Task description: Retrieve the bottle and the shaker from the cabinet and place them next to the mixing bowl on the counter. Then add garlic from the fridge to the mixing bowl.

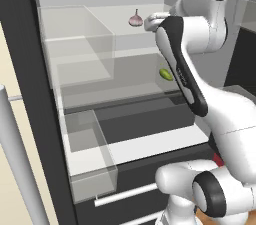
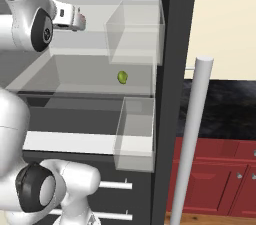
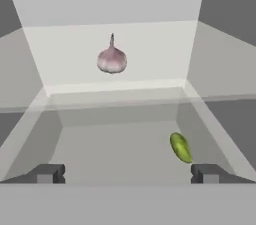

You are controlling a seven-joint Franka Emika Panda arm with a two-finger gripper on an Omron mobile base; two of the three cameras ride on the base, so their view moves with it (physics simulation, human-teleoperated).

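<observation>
We are holding our gripper [image 3: 127,174] wide apart and empty inside the fridge [image 1: 30,69], facing the garlic [image 3: 112,59], which is sitting upright on the pale upper shelf [image 3: 75,54], stem tip pointing straight up, above a small green fruit [image 3: 181,147].

- You've got the garlic [image 3: 111,59] sitting on the upper fridge [image 1: 30,94] shelf, toward the front.
- The small oval fruit [image 3: 181,147] lies one level below, nearer your right.

Three cameras, all on the open fridge [image 1: 30,94].
Base views flank the arm, sharing the shelves; hand view looks in close at the garlic [image 3: 112,59].
</observation>
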